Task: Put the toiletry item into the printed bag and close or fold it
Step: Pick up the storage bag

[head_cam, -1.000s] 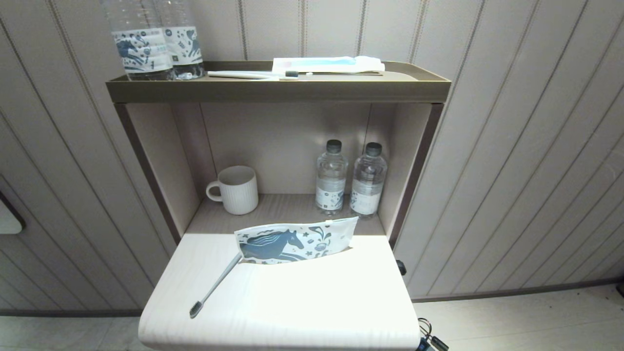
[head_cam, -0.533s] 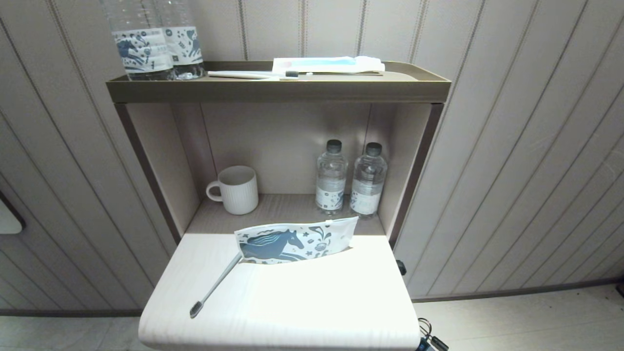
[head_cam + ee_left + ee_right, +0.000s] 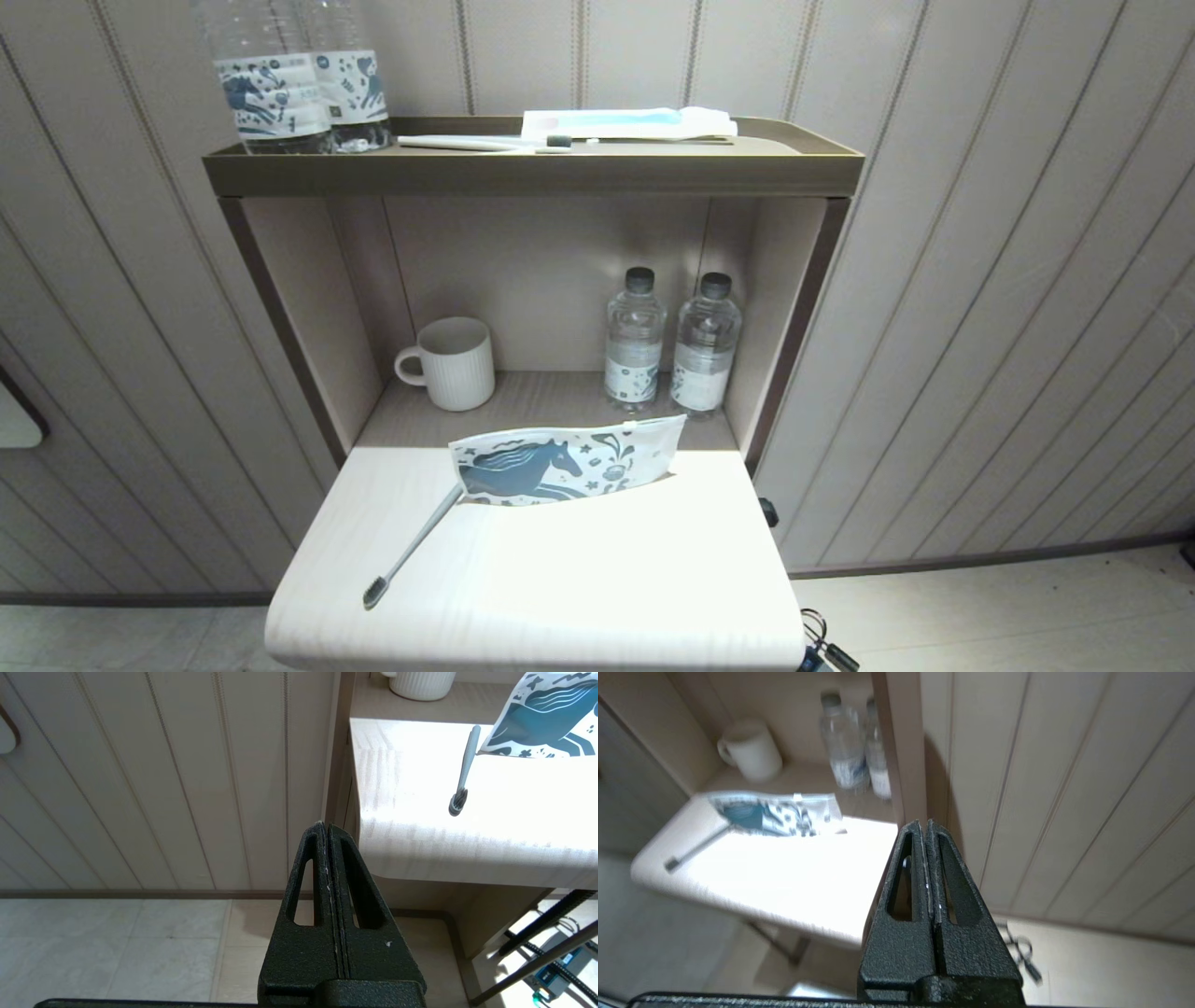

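Toothbrush [image 3: 412, 544] lies flat on the pale bench [image 3: 579, 588], bristle head toward the front-left edge, handle tip touching the left end of the printed bag [image 3: 568, 464]. Bag stands tilted at the rear of the bench, in front of the lower shelf with a white mug [image 3: 452, 363] and two small bottles [image 3: 668, 341]. Left tool [image 3: 328, 830] clenched, empty, low beside the bench's left side. Right tool [image 3: 926, 828] clenched, empty, off the bench's right side.
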Controlling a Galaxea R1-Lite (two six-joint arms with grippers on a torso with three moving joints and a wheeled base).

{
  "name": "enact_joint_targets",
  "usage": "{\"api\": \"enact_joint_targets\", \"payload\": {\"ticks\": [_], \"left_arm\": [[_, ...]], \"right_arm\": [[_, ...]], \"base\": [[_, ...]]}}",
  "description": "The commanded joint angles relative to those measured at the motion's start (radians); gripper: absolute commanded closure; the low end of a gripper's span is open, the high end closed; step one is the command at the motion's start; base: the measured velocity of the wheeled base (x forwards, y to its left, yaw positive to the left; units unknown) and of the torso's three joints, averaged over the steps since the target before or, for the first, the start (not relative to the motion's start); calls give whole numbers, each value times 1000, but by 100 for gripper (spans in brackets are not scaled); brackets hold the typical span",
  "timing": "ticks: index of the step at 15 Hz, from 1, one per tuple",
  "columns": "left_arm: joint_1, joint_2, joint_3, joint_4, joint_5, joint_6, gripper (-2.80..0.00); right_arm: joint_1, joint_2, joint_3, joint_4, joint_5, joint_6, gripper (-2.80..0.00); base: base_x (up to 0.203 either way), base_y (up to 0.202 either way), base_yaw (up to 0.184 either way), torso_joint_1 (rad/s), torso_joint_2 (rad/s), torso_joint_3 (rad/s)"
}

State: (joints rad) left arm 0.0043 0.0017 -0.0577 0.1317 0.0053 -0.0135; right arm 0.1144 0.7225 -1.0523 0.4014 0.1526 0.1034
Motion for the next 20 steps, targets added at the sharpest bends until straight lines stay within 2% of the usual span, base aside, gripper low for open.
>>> {"api": "enact_joint_targets", "payload": {"ticks": [1,4,6,7,11,15,20], "left_arm": [[0,0,-1,2,1,0,0],[0,0,-2,8,1,1,0],[0,0,-2,8,1,1,0],[0,0,-2,8,1,1,0],[0,0,-2,8,-1,3,0],[0,0,-4,16,-1,6,0],[0,0,-7,25,-2,9,0]], "right_arm": [[64,304,-175,101,8,-18,0],[212,501,-412,296,17,-30,0],[301,590,-505,412,18,-34,0],[324,626,-530,448,18,-41,-280],[358,769,-619,466,14,-86,-280],[364,894,-652,461,13,-312,-280],[404,995,-701,448,11,-446,-280]], "base": [[0,0,0,0,0,0],[0,0,0,0,0,0],[0,0,0,0,0,0],[0,0,0,0,0,0],[0,0,0,0,0,0],[0,0,0,0,0,0],[0,0,0,0,0,0]]}}
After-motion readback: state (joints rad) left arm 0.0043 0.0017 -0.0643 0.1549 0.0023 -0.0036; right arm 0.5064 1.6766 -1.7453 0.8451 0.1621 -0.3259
